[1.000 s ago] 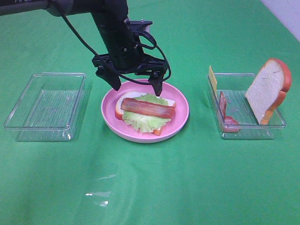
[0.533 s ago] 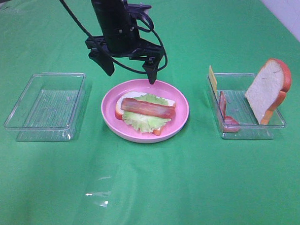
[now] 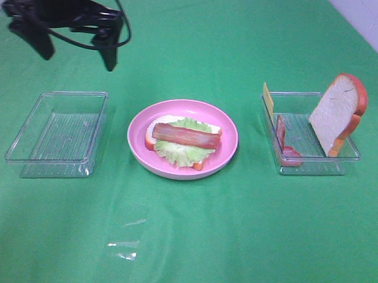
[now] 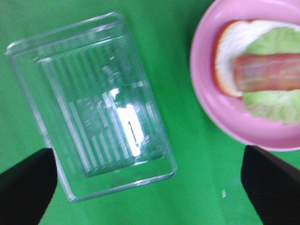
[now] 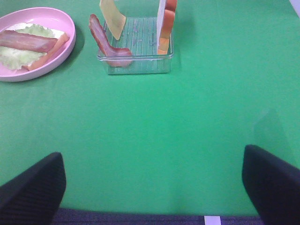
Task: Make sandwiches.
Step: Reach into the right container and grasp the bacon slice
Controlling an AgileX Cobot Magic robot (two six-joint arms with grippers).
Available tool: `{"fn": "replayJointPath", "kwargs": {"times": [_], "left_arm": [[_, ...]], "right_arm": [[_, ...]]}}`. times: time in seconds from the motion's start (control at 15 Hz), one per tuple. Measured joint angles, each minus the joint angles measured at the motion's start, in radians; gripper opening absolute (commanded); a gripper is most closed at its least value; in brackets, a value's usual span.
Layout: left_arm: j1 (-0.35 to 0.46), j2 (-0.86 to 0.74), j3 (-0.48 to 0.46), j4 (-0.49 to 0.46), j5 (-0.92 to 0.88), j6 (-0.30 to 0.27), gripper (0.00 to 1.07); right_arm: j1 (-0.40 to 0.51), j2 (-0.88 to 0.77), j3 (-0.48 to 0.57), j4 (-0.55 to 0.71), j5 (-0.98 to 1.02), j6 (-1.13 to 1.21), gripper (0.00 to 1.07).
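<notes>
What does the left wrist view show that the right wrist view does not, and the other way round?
Left wrist only: a tray holding nothing. Right wrist only: a second tray holding cheese, a spare bacon strip and an upright bread slice. Both: the plate with bread, lettuce and bacon, on green cloth.

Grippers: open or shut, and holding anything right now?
Left gripper: open, holding nothing.
Right gripper: open, holding nothing.

An open sandwich point(image 5: 28, 47) lies on the pink plate point(image 5: 69, 29), near a tray point(image 5: 136, 65) holding bacon point(image 5: 104, 40), cheese point(image 5: 112, 18), bread point(image 5: 166, 23)
</notes>
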Motion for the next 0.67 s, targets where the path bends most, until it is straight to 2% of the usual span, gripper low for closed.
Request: {"fn": "replayJointPath", "kwargs": {"times": [0.13,0.2,0.33,0.47,0.67], "left_arm": [[0.085,-0.140,0.177,0.049,0.002,0.000,1.00],[0.105,-0.177,0.222,0.055,0.003,0.000,1.00],[0.163,-0.318,0.382,0.066,0.005,0.000,1.00],[0.184,-0.489,0.551,0.067,0.008,-0.002,1.00],[0.184,-0.700,0.702,0.066,0.009,-0.023,1.00]], "right_arm": [[0.000,0.000,0.000,0.000,0.000,0.000,0.97],[0.000,0.000,0.000,0.000,0.000,0.000,0.97],[0.000,0.000,0.000,0.000,0.000,0.000,0.97],[0.000,0.000,0.000,0.000,0.000,0.000,0.97],[0.000,0.000,0.000,0.000,0.000,0.000,0.97]]}}
